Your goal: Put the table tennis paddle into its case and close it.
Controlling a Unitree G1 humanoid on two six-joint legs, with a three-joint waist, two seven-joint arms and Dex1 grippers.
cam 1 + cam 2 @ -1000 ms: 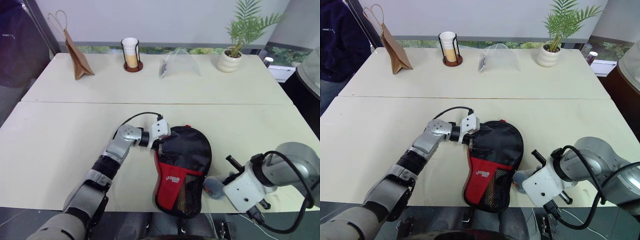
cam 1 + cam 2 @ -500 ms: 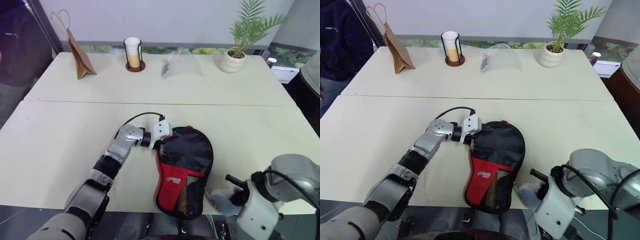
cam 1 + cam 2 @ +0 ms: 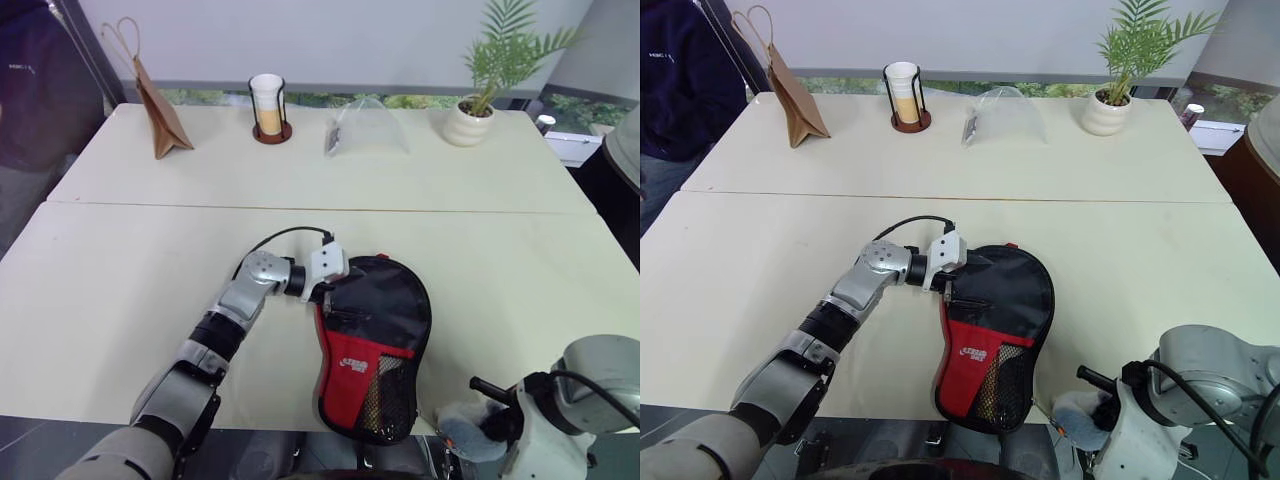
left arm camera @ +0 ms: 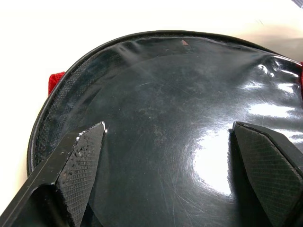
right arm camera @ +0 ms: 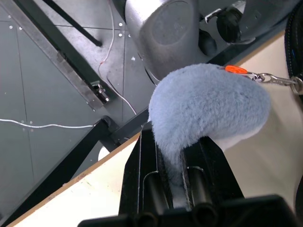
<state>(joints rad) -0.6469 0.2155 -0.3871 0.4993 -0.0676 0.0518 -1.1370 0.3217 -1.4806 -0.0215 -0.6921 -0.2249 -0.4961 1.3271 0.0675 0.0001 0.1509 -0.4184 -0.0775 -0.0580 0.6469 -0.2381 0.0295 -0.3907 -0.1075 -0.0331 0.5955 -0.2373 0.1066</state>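
The table tennis paddle is hiding inside the case [image 3: 375, 345], so none of it is showing. The case is lying at the near edge of the bench [image 3: 120, 300], its narrow red-and-mesh end hanging slightly past that edge. The left gripper [image 4: 170, 156] is reaching sideways over the case's round black top, jaws standing wide and holding nothing. The right gripper [image 5: 176, 163], partly cut off at the frame's bottom, is pointing downward off the bench's near edge, jaws pinching a fluffy grey pouch [image 5: 208, 101].
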